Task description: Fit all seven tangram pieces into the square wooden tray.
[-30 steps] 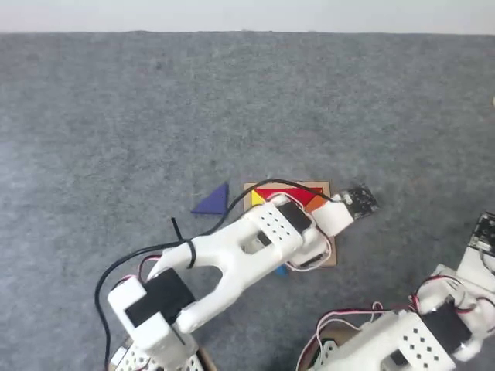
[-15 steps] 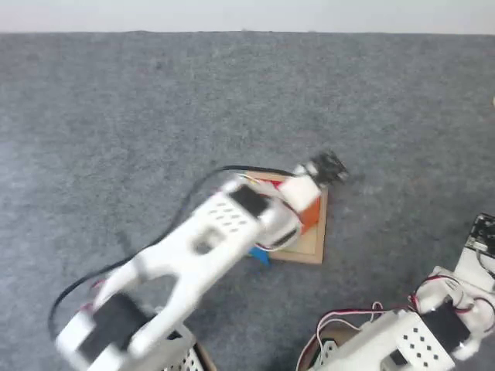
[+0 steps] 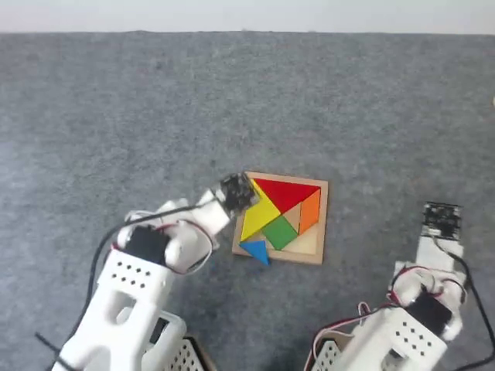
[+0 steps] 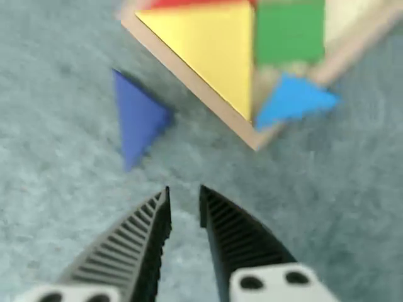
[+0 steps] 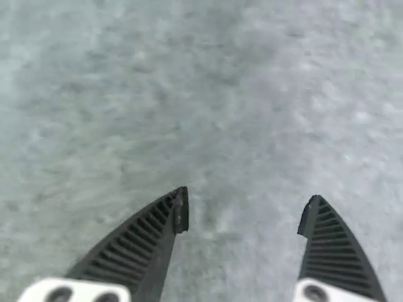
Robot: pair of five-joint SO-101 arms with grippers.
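Grey felt covers the bench (image 3: 348, 100); the left gripper (image 4: 184, 190), its fingers barely parted and empty, should spread wider, then straddle the dark blue triangle (image 4: 138, 116) beside the tray (image 4: 187, 75).

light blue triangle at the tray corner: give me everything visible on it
The light blue triangle is a small flat piece of one solid colour, apparently painted wood. It lies across the rim of the wooden tray at the corner nearest the left arm, one tip out over the grey mat, so it is not seated in the recess. The green square sits just beside it. The left tool hangs apart from it over the mat and touches nothing.
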